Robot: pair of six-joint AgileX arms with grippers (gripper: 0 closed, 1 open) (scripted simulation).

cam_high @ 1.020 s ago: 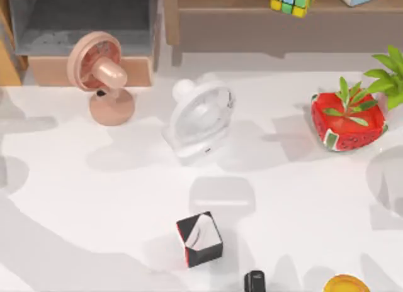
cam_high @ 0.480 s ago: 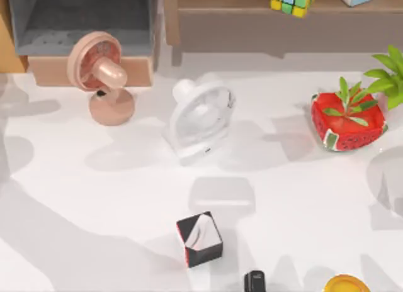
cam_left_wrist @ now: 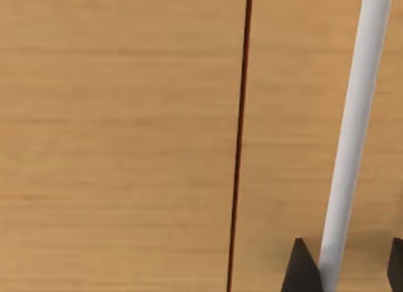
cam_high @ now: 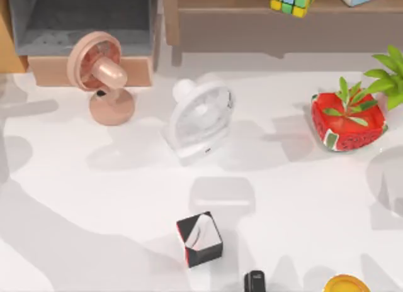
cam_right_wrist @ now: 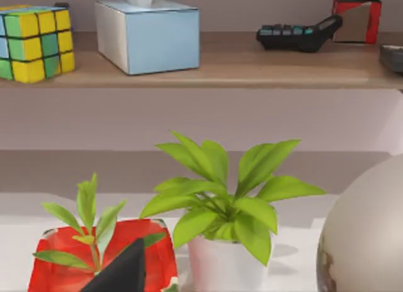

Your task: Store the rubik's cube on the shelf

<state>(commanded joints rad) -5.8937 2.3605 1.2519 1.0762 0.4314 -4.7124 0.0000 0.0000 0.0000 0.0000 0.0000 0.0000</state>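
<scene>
One rubik's cube (cam_high: 291, 0) already sat on the shelf (cam_high: 252, 29), beside a blue tissue box (cam_right_wrist: 149, 35); neither tool touched it, their grip state impossible to tell; best practice now was retreating clear without nudging it.

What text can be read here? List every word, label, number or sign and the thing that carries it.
No readable text.
calculator on the shelf: keys show, their marks too small to read.
black cube on the table: a white-and-red pattern, no letters.
blue tissue box: plain faces.
rubik's cube on the shelf: coloured squares, no writing.
white fan and pink fan: no legible label.
</scene>
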